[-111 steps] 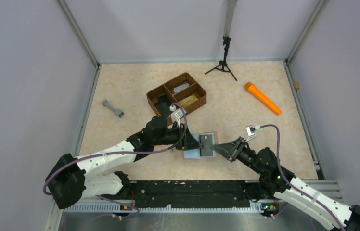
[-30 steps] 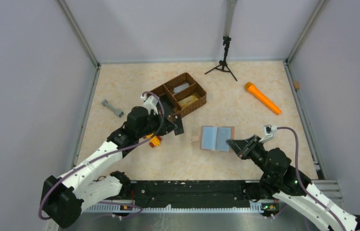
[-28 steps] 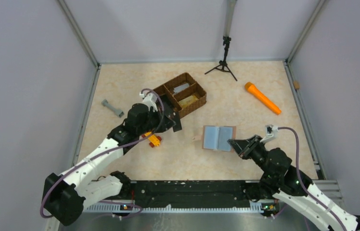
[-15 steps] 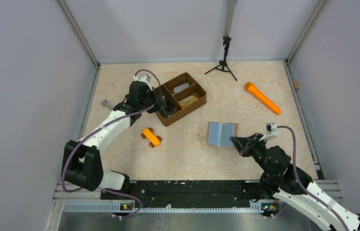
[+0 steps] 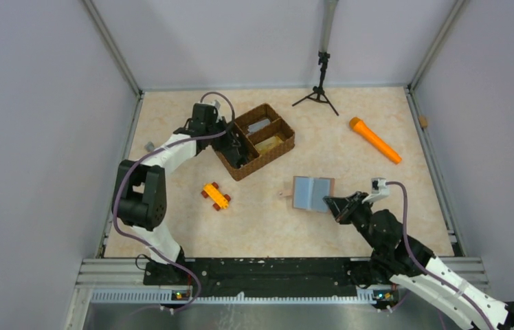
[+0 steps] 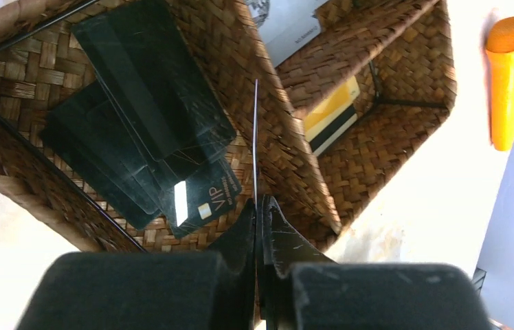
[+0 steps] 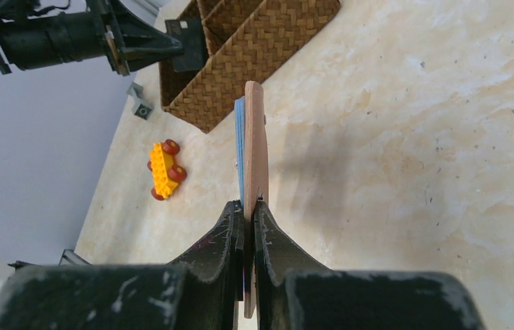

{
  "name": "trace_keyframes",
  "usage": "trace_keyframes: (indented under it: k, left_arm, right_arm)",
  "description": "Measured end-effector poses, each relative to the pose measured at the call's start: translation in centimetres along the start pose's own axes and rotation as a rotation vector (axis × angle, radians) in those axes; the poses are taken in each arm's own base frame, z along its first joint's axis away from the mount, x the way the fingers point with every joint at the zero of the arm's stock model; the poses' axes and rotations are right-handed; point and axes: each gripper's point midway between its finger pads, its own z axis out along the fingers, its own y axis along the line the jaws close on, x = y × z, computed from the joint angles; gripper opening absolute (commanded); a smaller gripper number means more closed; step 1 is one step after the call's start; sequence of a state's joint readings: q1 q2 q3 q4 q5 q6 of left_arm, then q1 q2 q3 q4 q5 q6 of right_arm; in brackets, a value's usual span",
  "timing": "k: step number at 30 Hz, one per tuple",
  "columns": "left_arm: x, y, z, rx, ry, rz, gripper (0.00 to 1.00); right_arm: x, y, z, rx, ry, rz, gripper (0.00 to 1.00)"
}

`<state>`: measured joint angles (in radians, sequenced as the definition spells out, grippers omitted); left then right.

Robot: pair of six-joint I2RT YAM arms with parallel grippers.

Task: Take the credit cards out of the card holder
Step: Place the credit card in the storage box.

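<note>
Over the basket [image 5: 262,159], left gripper [image 6: 259,206] is pinching a card [image 6: 255,137]; right gripper [image 7: 248,206] is clamping the card holder [image 7: 255,144].

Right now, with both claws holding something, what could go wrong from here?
1. The left claw pinches a thin card edge-on, close beside the basket divider. Released here, it might catch on that wall or fall into the wrong compartment rather than onto the dark cards.
2. The right claw grips the card holder only by its near edge, so it could slip or swing loose.
</note>
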<state>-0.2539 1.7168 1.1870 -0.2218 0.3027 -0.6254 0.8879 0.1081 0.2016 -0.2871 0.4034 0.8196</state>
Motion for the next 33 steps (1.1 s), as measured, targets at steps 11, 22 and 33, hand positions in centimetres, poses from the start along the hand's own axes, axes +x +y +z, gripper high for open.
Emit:
trace_keyframes:
  k: [11, 22, 33]
  left_arm:
    - [0.2, 1.7, 1.2, -0.048, 0.027, -0.026, 0.00]
    - [-0.4, 3.1, 1.9, -0.110, 0.030, -0.033, 0.41]
    - [-1.0, 1.6, -3.2, -0.126, 0.016, 0.066, 0.63]
  right_arm:
    - [-1.1, 0.1, 0.5, 0.008, -0.052, -0.038, 0.00]
    - [-1.2, 0.1, 0.5, 0.010, -0.057, -0.045, 0.00]
    - [-0.5, -0.1, 0.7, 0.018, -0.025, -0.040, 0.00]
